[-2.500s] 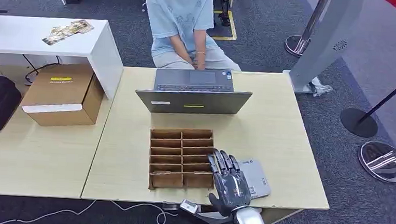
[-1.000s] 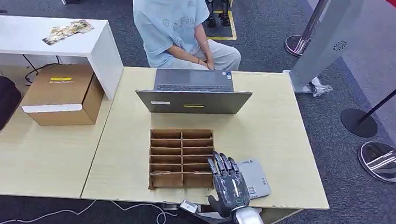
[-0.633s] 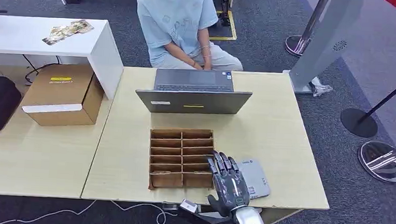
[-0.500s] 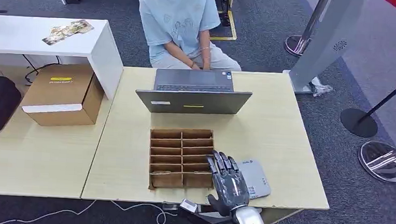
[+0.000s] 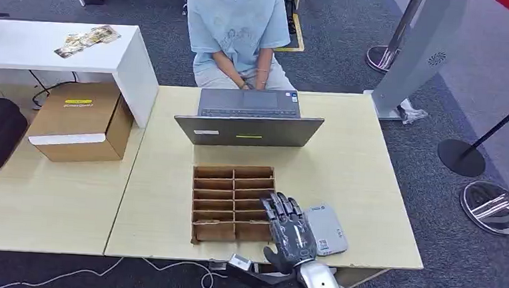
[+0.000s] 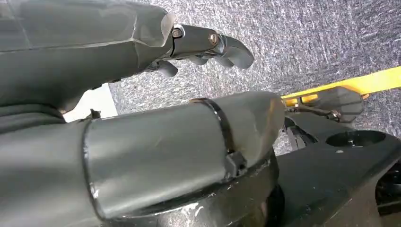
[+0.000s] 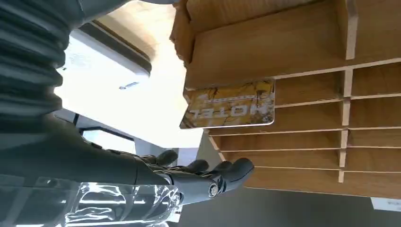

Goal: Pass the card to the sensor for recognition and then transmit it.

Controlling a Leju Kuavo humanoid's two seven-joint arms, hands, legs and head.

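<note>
Left hand (image 6: pixel 142 142): hanging low by the robot's body over grey carpet; the fingers (image 6: pixel 208 45) curl loosely with nothing visible in them, though the thick cover in front hides much of the palm.
Cardboard box (image 5: pixel 83 120): on the neighbouring table, well apart from the work area.
Slotted rack (image 5: pixel 231 203): a wooden divider tray near the front edge of the table, in two columns of slots.
Card (image 7: pixel 231 104): a yellow card printed "HOTEL" stands in one slot of the rack and sticks out past its edge; nothing grips it.
Laptop (image 5: pixel 250 120): behind the rack, lid toward the robot, with a seated person (image 5: pixel 235 29) at its keyboard.
Right hand (image 5: pixel 288 229): over the rack's right-hand edge, fingers (image 7: pixel 208 177) spread apart and extended, holding nothing; from the wrist camera the fingertips lie near the card but apart from it.
Sensor (image 5: pixel 327 228): the flat grey reader lies on the table just right of the rack, partly under the right hand.
Done so far: as far as can be judged, nothing beyond bringing the hand to the rack.
Left to do: grip the card, draw it out of its slot, hold it over the sensor, then hand it on, probably to the person.
</note>
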